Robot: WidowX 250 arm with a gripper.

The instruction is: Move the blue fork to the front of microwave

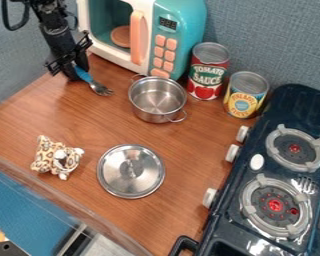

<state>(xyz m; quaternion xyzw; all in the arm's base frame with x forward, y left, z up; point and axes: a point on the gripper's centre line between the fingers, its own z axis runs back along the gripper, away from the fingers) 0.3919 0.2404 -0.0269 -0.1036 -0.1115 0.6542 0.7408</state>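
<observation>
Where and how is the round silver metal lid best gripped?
Probably by the small raised handle at the middle of the lid, coming down from above. It lies flat on the brown wooden table, handle up, so its low rim likely offers less to pinch.

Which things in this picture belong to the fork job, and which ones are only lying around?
For the job:
blue fork
microwave
tool

Only lying around:
steel pot
lid
red-labelled can
yellow-labelled can
spotted soft toy
stove

Blue-handled fork (84, 75) at the pincer (71, 71), silvery tines outward, near the teal microwave (183, 14)
</observation>
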